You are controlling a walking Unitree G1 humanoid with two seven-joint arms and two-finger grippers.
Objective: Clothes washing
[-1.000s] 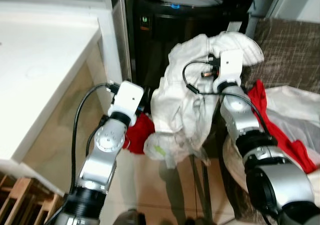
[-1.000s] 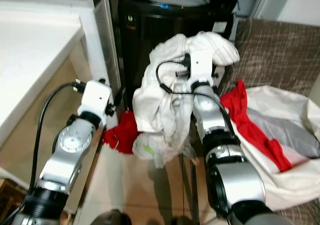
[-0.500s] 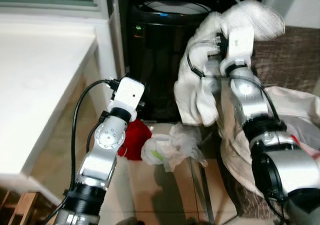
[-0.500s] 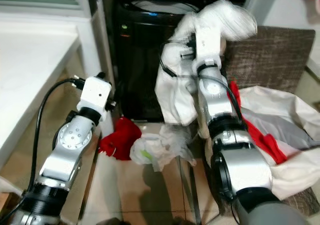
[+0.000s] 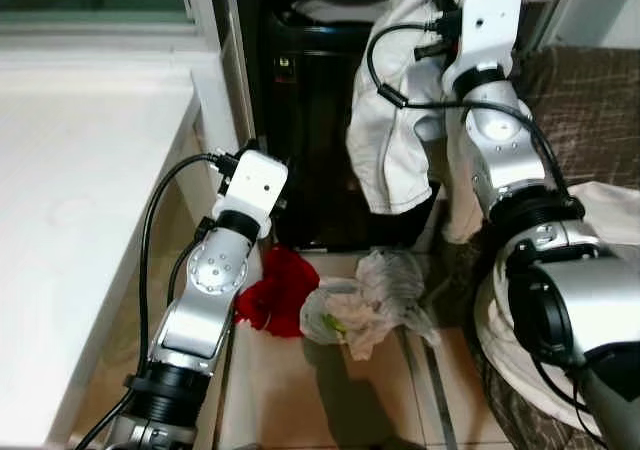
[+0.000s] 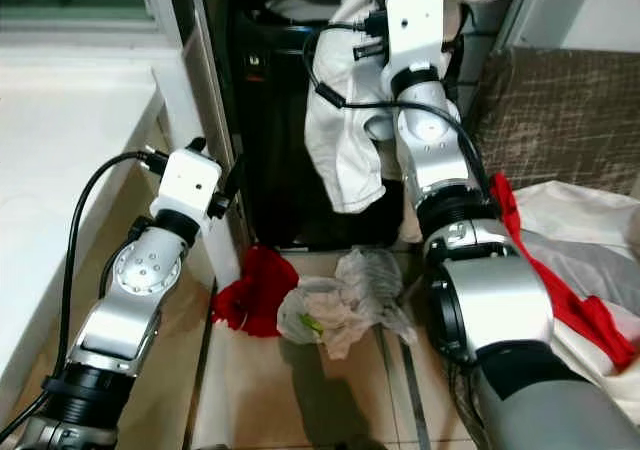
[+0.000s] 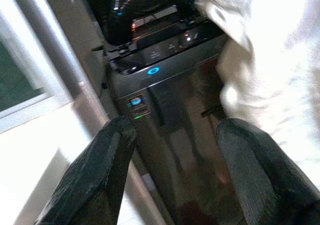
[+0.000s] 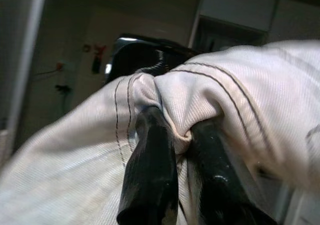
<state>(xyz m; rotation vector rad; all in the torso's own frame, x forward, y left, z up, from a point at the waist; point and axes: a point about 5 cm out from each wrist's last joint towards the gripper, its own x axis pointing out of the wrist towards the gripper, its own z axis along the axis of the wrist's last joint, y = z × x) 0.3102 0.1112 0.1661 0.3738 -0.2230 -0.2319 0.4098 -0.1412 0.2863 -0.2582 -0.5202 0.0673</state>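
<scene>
My right gripper [image 8: 175,135] raised high over black washing machine [image 5: 320,120], fingers pinched tight on fold of white garment [image 5: 395,120]. Garment hangs down machine's front, lower end clear of floor. My left gripper [image 7: 175,150] low beside machine's front left corner, fingers spread wide, holding nothing. Red cloth [image 5: 280,290] on floor at machine's foot, crumpled plastic bag [image 5: 365,295] touching it. More laundry, red and white, heaped at my right [image 6: 570,270]. White counter [image 5: 80,170] along my left.
</scene>
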